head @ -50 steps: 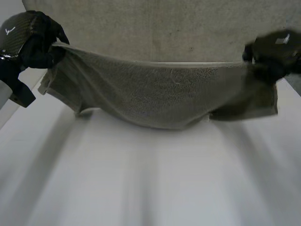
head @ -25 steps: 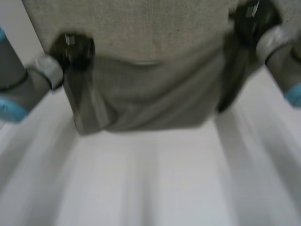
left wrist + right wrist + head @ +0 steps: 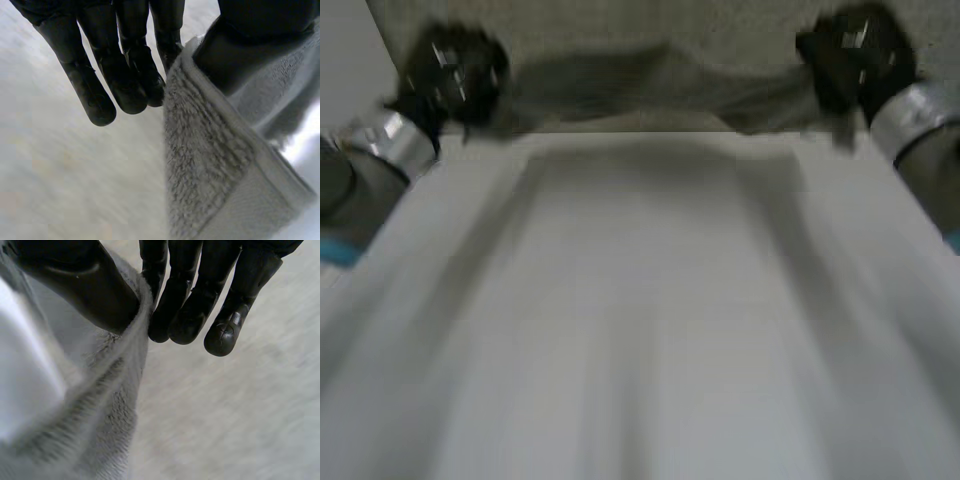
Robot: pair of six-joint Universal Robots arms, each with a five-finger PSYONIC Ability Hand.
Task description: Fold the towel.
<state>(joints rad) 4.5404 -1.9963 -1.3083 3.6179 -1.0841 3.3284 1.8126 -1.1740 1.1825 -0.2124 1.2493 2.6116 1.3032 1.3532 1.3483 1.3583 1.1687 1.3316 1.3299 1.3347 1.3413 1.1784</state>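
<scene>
A grey towel (image 3: pixel 650 60) is held in the air above the far part of the white table (image 3: pixel 640 320), swung out by one edge. My left hand (image 3: pixel 455 70) holds that edge at its left corner. In the left wrist view the towel corner (image 3: pixel 210 150) is pinched between the thumb and the straight fingers (image 3: pixel 125 75). My right hand (image 3: pixel 850 55) holds the right corner. In the right wrist view the towel corner (image 3: pixel 115 405) is pinched between thumb and fingers (image 3: pixel 195 305). The raised edge sags a little between the two hands.
The near part of the white table lies bare in front of the towel. Both grey arms with metal wrist rings come in from the sides, the left arm (image 3: pixel 360 170) and the right arm (image 3: pixel 920 130).
Both hands have swung the whole towel up and away from me, through the air. The hanging cloth that covered the middle of the table has gone with them.
</scene>
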